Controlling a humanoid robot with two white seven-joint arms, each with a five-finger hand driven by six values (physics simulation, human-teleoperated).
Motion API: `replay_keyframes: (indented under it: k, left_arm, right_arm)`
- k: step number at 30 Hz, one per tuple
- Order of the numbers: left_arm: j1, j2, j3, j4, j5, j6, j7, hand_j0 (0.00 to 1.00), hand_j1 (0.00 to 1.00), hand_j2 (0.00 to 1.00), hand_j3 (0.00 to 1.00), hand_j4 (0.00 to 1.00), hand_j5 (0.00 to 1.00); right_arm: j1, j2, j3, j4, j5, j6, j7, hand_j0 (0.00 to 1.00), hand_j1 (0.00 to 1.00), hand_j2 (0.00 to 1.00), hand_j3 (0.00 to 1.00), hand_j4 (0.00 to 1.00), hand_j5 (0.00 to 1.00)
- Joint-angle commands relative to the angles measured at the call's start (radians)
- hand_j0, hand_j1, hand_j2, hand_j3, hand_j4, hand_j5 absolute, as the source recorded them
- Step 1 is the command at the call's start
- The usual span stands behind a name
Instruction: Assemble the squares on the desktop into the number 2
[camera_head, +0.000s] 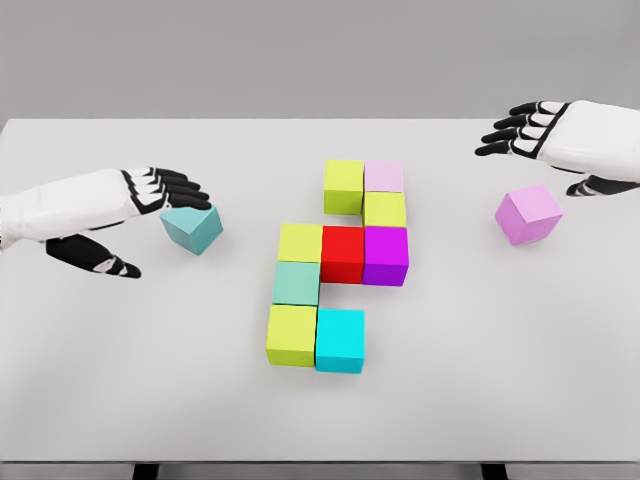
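Several coloured cubes form a cluster mid-table: a yellow-green cube (343, 185) and a pale pink cube (384, 176) on top, a yellow-green cube (385, 209), then a yellow-green cube (300, 242), a red cube (343, 252) and a magenta cube (386, 254), a teal-green cube (297, 283), and a yellow-green cube (292, 334) beside a cyan cube (340, 340). A loose teal cube (192, 227) lies at the left, rotated, with my left hand (150, 215) open and its fingertips over the cube's top edge. A loose pink cube (528, 214) lies at the right, below my open right hand (545, 145).
The white table (100, 380) spans the view, its front edge near the bottom of the picture. A grey wall stands behind it.
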Motion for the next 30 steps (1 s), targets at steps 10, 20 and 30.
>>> replay_keyframes:
  k: [10,20,30]
  left_arm:
    - [-0.212,-0.147,-0.175,0.322,-0.147,0.003,0.0,1.0,1.0,1.0,1.0,1.0,1.0]
    - [-0.305,-0.2,-0.294,0.437,-0.204,0.003,0.0,1.0,1.0,1.0,1.0,1.0,1.0]
    - [-0.334,-0.259,-0.298,0.581,-0.239,0.003,0.0,1.0,1.0,1.0,1.0,1.0,1.0]
  right_arm:
    - [0.002,-0.007,0.118,0.026,-0.017,0.003,0.0,1.0,1.0,1.0,1.0,1.0,1.0]
    - [0.002,0.007,0.15,0.118,-0.024,0.003,0.0,1.0,1.0,1.0,1.0,1.0,1.0]
    - [-0.006,0.056,0.152,0.213,-0.03,0.003,0.0,1.0,1.0,1.0,1.0,1.0,1.0]
